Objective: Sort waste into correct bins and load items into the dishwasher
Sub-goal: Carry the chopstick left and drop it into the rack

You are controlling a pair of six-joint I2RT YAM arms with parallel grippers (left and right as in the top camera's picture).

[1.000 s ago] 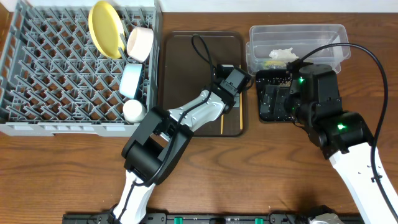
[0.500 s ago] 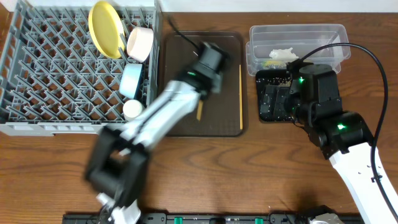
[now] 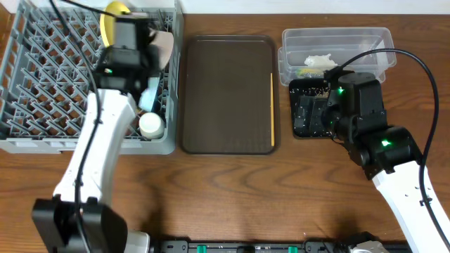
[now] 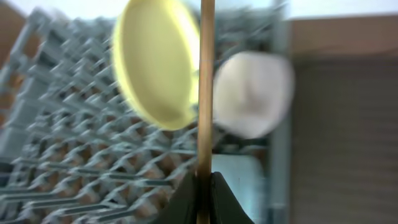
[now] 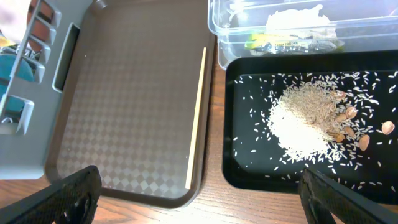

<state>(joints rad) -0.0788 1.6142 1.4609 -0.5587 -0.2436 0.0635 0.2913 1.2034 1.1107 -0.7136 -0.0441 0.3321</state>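
Left gripper hangs above the dish rack, jaws clamped on a chopstick; right gripper hovers over the black tray, jaws wide apart; another chopstick lies on the brown tray.

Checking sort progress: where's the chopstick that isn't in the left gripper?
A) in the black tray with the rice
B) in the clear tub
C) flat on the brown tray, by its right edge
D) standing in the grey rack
C: the loose chopstick lies along the right edge of the brown tray, while the left gripper is shut on the held chopstick above the grey rack.
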